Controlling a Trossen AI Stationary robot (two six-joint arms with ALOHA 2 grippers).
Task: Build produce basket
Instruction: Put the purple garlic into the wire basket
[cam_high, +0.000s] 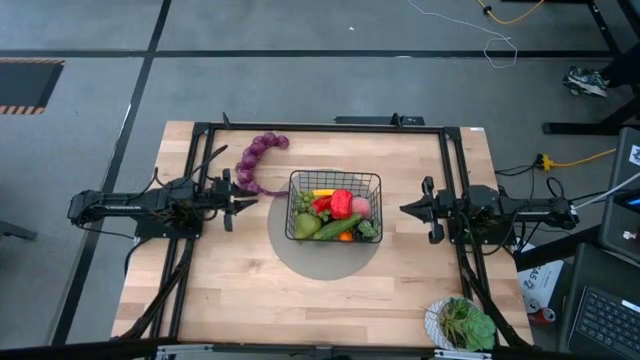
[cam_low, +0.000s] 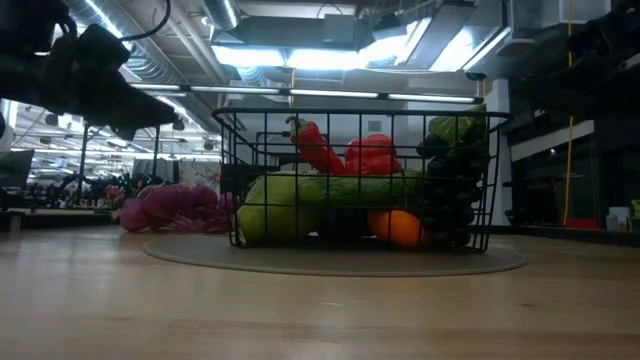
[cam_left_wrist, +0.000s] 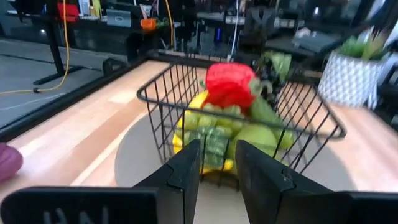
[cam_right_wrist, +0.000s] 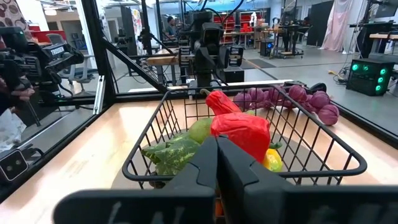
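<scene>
Black wire basket (cam_high: 334, 207) at counter (cam_high: 230, 290) centre on grey round mat (cam_high: 300, 255), filled with produce (cam_high: 338, 215). Purple onion string (cam_high: 256, 160) lies outside, toward far edge. Left gripper (cam_high: 247, 196) just beside it, part open, empty. Right gripper (cam_high: 405, 209) closed, empty, clear gap to basket. Near edge bare except potted plant (cam_high: 462, 323) at near right corner. Low view shows orange (cam_low: 402, 228).
</scene>
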